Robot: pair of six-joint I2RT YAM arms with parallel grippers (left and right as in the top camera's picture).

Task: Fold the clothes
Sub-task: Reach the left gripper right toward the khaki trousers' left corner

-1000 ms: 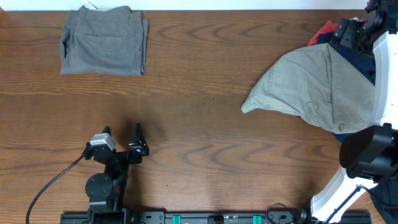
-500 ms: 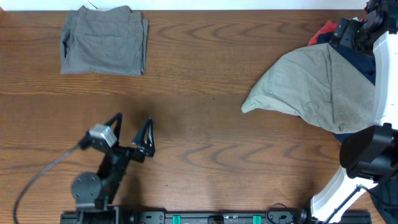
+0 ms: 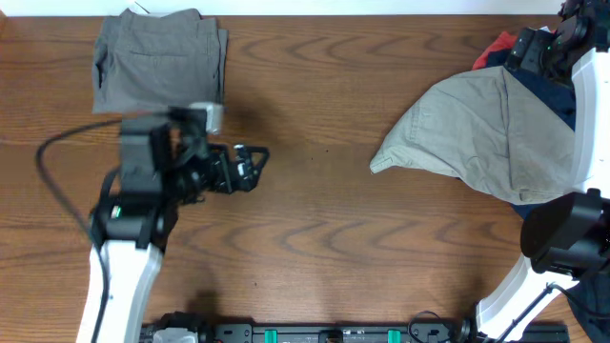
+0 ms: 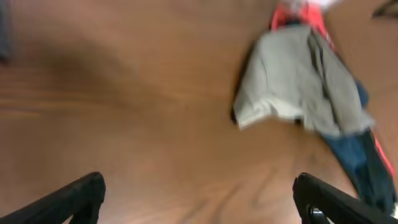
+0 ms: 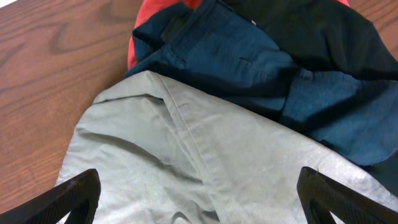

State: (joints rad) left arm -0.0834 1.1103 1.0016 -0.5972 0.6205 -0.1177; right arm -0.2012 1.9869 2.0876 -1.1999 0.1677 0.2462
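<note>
Khaki trousers (image 3: 486, 133) not yet gripped; left arm has swung out from its rest pose.

Over the last second we see the left end effector (image 3: 250, 167) leave the near edge of the tabletop (image 3: 324, 238) and come up toward the folded grey-olive trousers (image 3: 160, 65), which still lie beyond it and to one side. Its jaws are spread wide and empty, and its wrist view is blurred by motion. The khaki trousers lie crumpled ahead of it, well apart, over a navy garment (image 5: 236, 56) and a red garment (image 5: 155, 18). The right end effector (image 5: 198, 186) has not moved. It hangs released directly over the khaki cloth, with nothing between its fingers. We judge one pair done and the next pick starting. The left arm must still cross bare wood to reach the loose hem.
</note>
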